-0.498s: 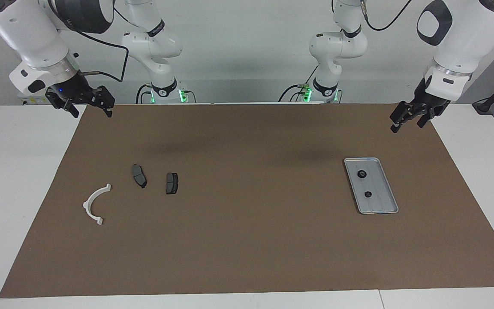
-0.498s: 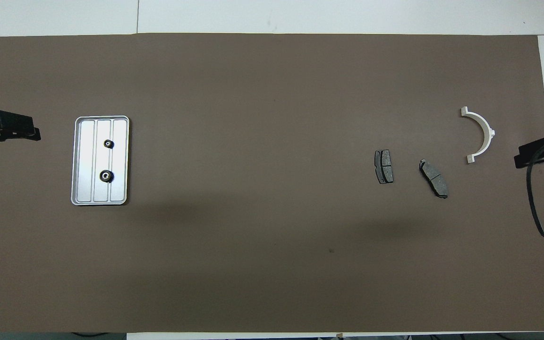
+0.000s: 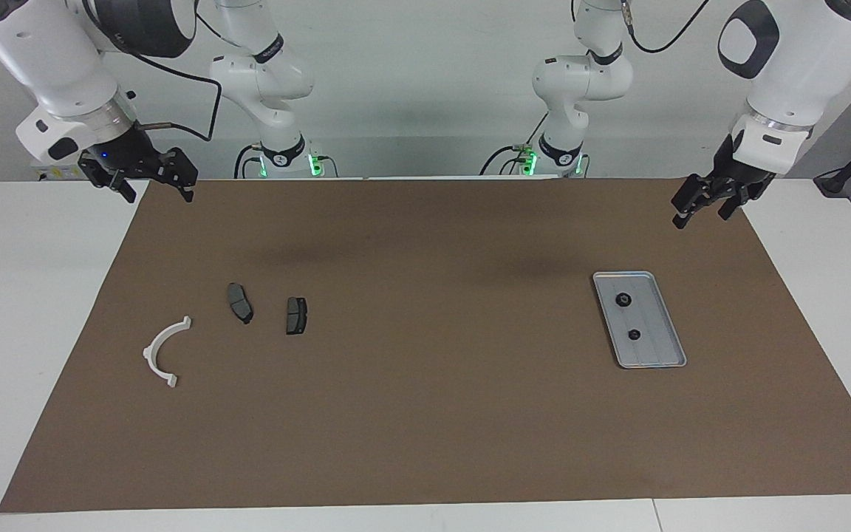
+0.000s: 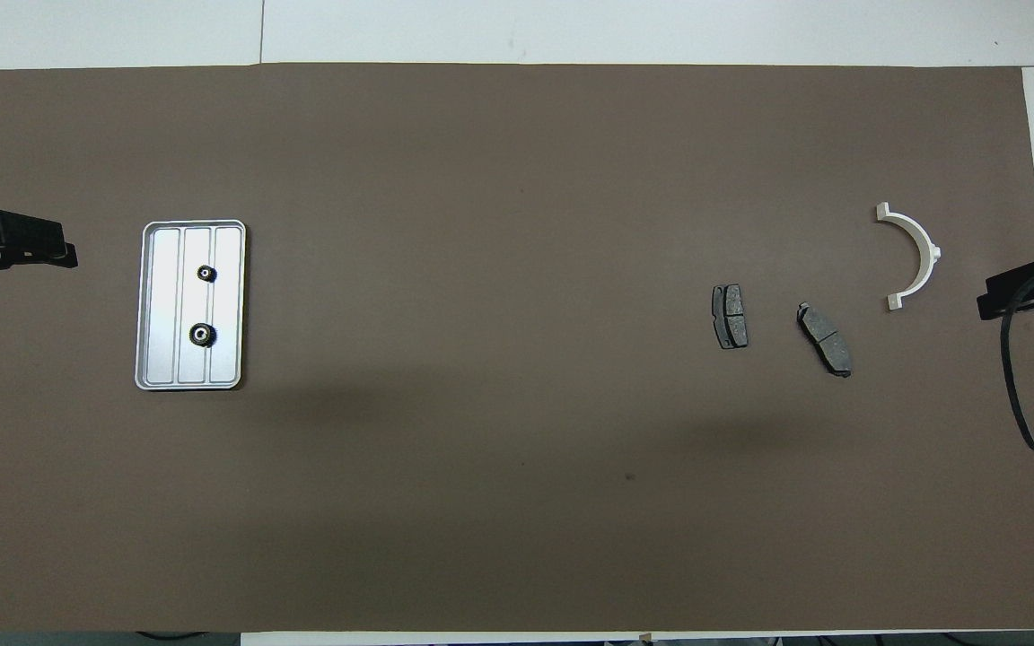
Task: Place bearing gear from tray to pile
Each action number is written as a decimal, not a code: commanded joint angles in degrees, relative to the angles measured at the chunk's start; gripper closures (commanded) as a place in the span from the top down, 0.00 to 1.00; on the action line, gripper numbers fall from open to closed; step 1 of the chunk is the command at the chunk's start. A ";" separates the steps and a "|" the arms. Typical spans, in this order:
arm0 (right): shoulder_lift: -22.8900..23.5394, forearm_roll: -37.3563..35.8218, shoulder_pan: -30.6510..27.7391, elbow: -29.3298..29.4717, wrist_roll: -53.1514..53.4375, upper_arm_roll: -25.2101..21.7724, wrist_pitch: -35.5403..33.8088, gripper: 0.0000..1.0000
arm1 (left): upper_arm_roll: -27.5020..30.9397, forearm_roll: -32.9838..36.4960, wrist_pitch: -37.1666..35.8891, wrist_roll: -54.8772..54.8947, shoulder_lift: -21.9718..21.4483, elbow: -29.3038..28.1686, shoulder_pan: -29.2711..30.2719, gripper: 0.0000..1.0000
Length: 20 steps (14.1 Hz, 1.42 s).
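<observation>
**No change since half a sec ago: task not started**

Both arms wait at their own ends of the table, same poses as a moment back. Nothing on the mat has shifted either, so no progress yet; the first reach is still to come.

Nearest the robots: L gripper [image 3: 705,208] hangs over the mat [image 3: 425,414] edge at the left arm's end, fingers spread, nothing in them. R gripper [image 3: 159,192] hangs over the mat corner at the right arm's end, fingers also apart & empty.

Next out: the tray [image 3: 654,353], flat on the mat toward the left arm's end. Both bearing gears sit in it, the nearer gear [image 3: 623,299] & the farther gear [image 3: 634,335], apart from each other, roughly along the middle rib. The L gripper is closest to them, so prob. the one to pick.

Toward the right arm's end: the pile, i.e. two brake pads [image 3: 240,303] [image 3: 296,315] side by side, not touching, & farther out the white bracket [image 3: 165,351], lying alone. The pile is well apart from the tray, so a long carry or a handover looks likely.

Hard to see: overhead view cuts off both grippers, L gripper [image 4: 64,256] & R gripper [image 4: 993,303] at the frame edges, only tips showing. Gear teeth & bores are too small to read; can't tell if the two gears differ in type.
</observation>
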 commanded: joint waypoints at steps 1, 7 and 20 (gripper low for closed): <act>-0.70 0.56 -0.57 -0.92 0.42 0.38 1.16 1.00 | -0.05 0.65 -0.89 0.59 -0.19 0.19 -0.04 1.00; -0.70 0.56 -0.22 -0.92 0.78 0.47 1.16 1.00 | 0.12 1.00 -0.28 0.50 -1.24 -1.47 0.49 1.00; -0.79 0.56 -0.48 -1.10 0.34 0.38 1.16 1.00 | 0.21 1.18 23.18 4.44 0.77 -23.18 0.40 1.00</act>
